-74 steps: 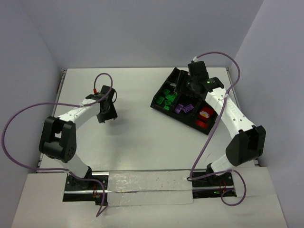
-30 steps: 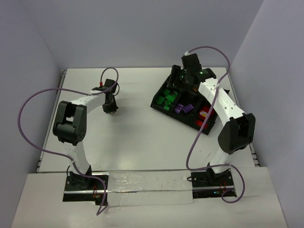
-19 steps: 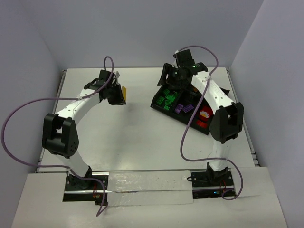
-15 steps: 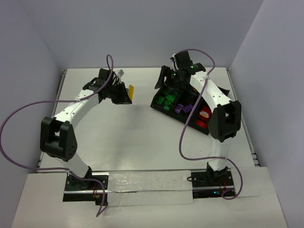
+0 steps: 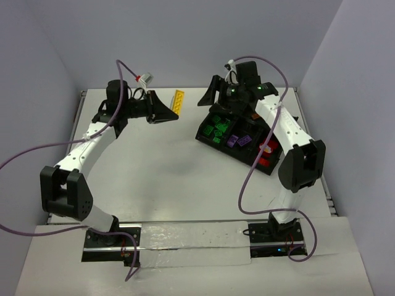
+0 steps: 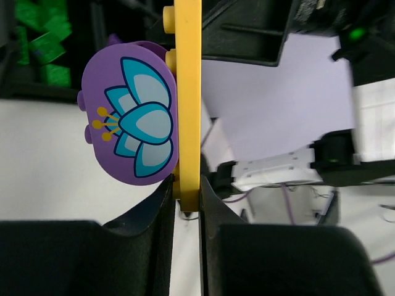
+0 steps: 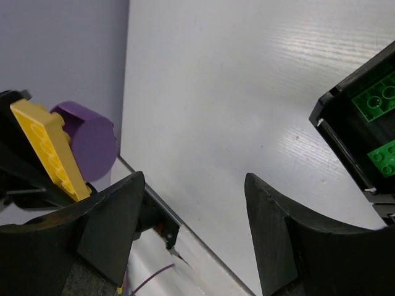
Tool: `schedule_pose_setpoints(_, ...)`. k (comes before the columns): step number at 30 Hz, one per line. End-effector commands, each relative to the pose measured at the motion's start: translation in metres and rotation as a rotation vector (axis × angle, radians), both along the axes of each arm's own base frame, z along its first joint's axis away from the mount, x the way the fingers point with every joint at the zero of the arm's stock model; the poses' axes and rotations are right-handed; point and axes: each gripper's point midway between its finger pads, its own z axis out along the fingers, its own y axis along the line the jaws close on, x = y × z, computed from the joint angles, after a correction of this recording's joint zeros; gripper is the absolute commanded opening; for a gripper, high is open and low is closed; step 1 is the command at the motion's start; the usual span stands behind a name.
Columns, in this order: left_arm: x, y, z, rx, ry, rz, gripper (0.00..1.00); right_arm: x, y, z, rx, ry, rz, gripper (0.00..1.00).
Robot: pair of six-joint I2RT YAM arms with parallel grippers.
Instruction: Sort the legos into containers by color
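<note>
My left gripper [image 5: 166,109] is raised above the table's far left and shut on a cluster: a long yellow lego plate [image 5: 179,100] with a purple round piece stuck to its side. In the left wrist view the yellow plate [image 6: 187,92] stands edge-on between the fingers, and the purple piece [image 6: 129,123] bears a blue flower print. My right gripper [image 5: 210,98] is open and empty, hovering left of the black tray [image 5: 203,134] and facing the cluster. The right wrist view shows the yellow plate [image 7: 46,148] and the purple piece [image 7: 87,139] beyond its open gripper [image 7: 194,213].
The tray holds green legos [image 5: 217,131], purple legos [image 5: 239,140] and red legos [image 5: 264,158] in separate bins. The green legos [image 7: 382,98] also show at the right edge of the right wrist view. Purple cables loop above both arms.
My left arm has risen and swung the yellow and purple cluster up toward the right. My right gripper has turned left, off the tray and toward the cluster, jaws open.
</note>
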Motion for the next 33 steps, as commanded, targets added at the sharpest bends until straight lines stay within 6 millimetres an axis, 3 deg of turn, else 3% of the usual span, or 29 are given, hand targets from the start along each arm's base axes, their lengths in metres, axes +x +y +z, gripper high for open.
schedule_pose_setpoints(1, -0.019, 0.008, 0.059, -0.178, -0.098, -0.081, 0.0, -0.009, -0.001, 0.057, 0.088, -0.167, 0.033, 0.73)
schedule_pose_setpoints(4, -0.014, 0.011, 0.061, -0.162, -0.123, -0.052, 0.0, -0.011, -0.003, 0.06, 0.082, -0.169, 0.026, 0.73)
schedule_pose_setpoints(6, 0.002, 0.015, 0.055, -0.078, -0.138, 0.038, 0.0, -0.01, -0.008, 0.058, 0.05, -0.161, 0.002, 0.73)
schedule_pose_setpoints(7, 0.001, 0.017, 0.04, -0.029, -0.055, 0.067, 0.0, -0.008, -0.01, 0.059, 0.039, -0.165, -0.012, 0.73)
schedule_pose_setpoints(9, 0.026, 0.039, 0.007, 0.26, -0.052, 0.251, 0.0, -0.005, -0.02, 0.051, -0.027, -0.14, -0.061, 0.73)
schedule_pose_setpoints(10, 0.031, 0.04, 0.012, 0.284, -0.108, 0.243, 0.0, -0.006, -0.021, 0.047, -0.037, -0.128, -0.06, 0.73)
schedule_pose_setpoints(11, 0.035, 0.051, -0.011, 0.424, -0.078, 0.314, 0.0, -0.004, -0.026, 0.046, -0.061, -0.128, -0.084, 0.73)
schedule_pose_setpoints(13, 0.029, 0.064, -0.038, 0.606, -0.126, 0.306, 0.0, -0.005, -0.028, 0.037, -0.087, -0.103, -0.086, 0.73)
schedule_pose_setpoints(19, -0.022, 0.059, -0.061, 0.602, -0.159, 0.06, 0.0, -0.006, -0.02, 0.03, -0.081, -0.073, -0.029, 0.74)
schedule_pose_setpoints(24, -0.024, 0.067, -0.076, 0.693, -0.193, 0.095, 0.0, -0.004, -0.012, 0.032, -0.066, -0.052, 0.001, 0.74)
schedule_pose_setpoints(30, -0.031, 0.078, -0.099, 0.808, -0.282, 0.021, 0.0, -0.015, 0.012, 0.011, -0.029, 0.061, 0.138, 0.74)
schedule_pose_setpoints(33, -0.031, 0.078, -0.085, 0.805, -0.448, 0.017, 0.0, -0.024, 0.019, -0.001, -0.031, 0.097, 0.165, 0.74)
